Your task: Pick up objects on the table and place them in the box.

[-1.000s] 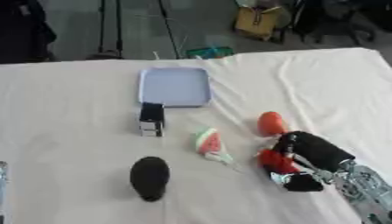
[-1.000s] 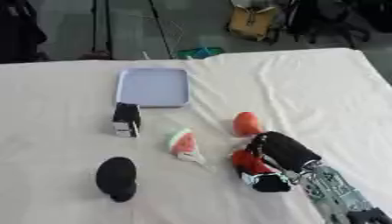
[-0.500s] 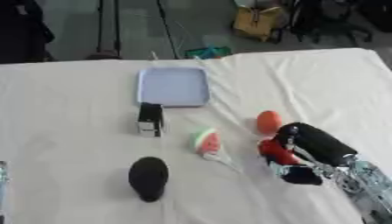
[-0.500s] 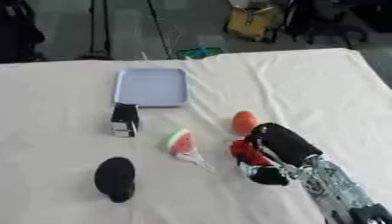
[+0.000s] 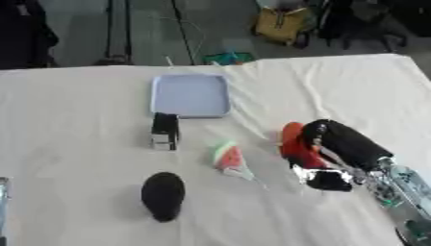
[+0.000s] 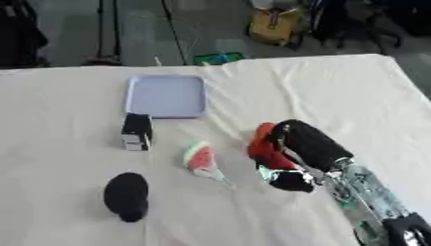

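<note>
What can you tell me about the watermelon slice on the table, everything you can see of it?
The watermelon slice is a small wedge, likely a toy, with red flesh and a pale green rind along its left edge. It lies on the white tablecloth near the middle, below the lavender tray, right of the black and white box. Something pale and thin trails from its lower end. Nothing grips it; the right hand is apart, to its right.
</note>
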Robot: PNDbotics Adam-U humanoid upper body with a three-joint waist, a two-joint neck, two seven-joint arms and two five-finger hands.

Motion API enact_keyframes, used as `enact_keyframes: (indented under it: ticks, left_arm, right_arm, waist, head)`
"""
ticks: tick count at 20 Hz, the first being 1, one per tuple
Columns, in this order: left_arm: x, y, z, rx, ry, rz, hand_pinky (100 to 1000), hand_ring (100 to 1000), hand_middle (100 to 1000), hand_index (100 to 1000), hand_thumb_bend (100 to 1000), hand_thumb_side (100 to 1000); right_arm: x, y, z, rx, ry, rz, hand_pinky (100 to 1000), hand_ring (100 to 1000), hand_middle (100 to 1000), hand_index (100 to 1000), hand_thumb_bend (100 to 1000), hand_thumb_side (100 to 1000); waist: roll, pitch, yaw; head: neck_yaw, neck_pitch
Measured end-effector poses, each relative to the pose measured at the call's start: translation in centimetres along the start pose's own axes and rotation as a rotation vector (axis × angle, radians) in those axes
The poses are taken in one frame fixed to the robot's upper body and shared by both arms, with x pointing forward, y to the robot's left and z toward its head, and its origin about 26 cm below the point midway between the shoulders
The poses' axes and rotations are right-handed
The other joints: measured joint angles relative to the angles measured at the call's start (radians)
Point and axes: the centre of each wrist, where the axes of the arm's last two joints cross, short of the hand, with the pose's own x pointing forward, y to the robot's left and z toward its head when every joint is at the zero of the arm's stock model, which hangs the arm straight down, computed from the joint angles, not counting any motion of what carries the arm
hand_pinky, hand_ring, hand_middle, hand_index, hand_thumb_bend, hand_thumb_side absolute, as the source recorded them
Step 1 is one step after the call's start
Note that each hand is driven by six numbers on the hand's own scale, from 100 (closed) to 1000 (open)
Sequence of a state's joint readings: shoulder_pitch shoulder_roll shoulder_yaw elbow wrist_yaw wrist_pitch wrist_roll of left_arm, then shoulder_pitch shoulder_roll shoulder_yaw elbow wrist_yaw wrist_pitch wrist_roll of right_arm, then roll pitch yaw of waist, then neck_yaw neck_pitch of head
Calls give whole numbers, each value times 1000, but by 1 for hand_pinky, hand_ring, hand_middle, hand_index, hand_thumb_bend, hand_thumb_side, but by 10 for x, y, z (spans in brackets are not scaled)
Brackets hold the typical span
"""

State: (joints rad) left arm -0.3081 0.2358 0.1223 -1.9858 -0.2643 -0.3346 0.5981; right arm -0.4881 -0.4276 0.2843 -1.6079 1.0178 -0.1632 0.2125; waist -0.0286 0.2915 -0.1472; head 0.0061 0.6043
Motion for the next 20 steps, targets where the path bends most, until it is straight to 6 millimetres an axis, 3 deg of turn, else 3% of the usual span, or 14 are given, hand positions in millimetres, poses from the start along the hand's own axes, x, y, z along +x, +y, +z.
enact_keyframes:
  ticks: [9, 16, 20]
  left_arm:
    - [0, 0, 0, -4, -1, 2, 686, 659, 740, 696, 100, 945]
    - [1, -2, 1, -12, 3, 7, 688, 661, 742, 696, 100, 946]
    - [1, -2, 1, -14, 3, 9, 688, 661, 742, 696, 100, 946]
  right_arm:
    - [16, -34, -28, -50, -73, 47, 887, 824, 446, 664, 100, 626]
    - [49, -68, -63, -126, -174, 91, 883, 830, 445, 659, 100, 622]
    - [66, -75, -81, -138, -208, 111, 881, 833, 447, 659, 100, 617]
  waist:
    - [-10, 0, 11]
    - [-11, 0, 25]
    - [-10, 0, 31]
  head:
    - [-2, 0]
    - [-15, -9]
    - [-21, -13]
